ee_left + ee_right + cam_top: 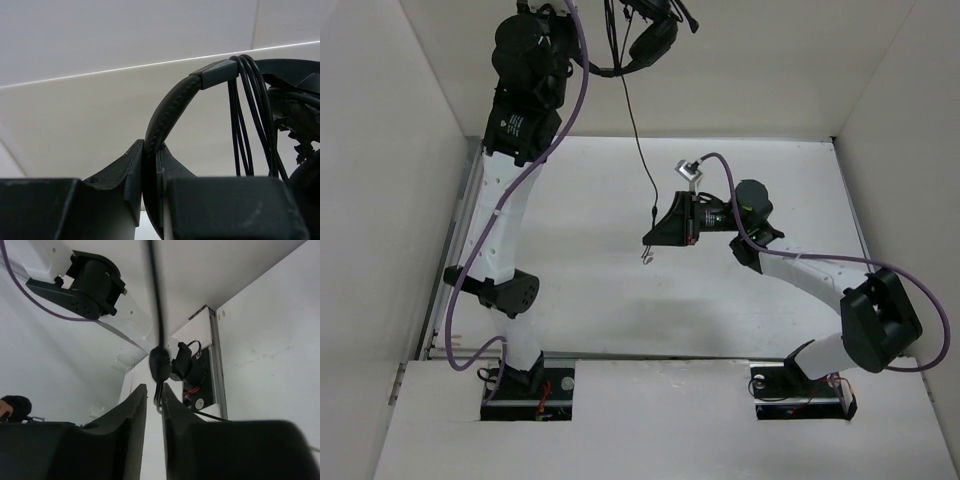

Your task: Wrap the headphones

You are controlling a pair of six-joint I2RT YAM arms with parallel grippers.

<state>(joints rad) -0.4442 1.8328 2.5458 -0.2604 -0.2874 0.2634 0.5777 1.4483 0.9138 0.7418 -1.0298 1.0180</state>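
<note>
Headphones (655,40) are hanging high off the left gripper (149,147), whose fingers (125,170) are clamping the headband (167,112) tight from both sides, with the band arching up and right from the fingertips. Several cable (245,120) loops are sitting over the band's slider (215,72), right of those fingers. The rest of the cable is dropping straight down into the right gripper (153,388) and passing between its fingers (132,420). Gap there is narrow, can't tell if they're actually pinching it. A dark lump (160,362) on the cable is sitting just above those fingertips, and the loose end (647,258) is dangling just below them.
</note>
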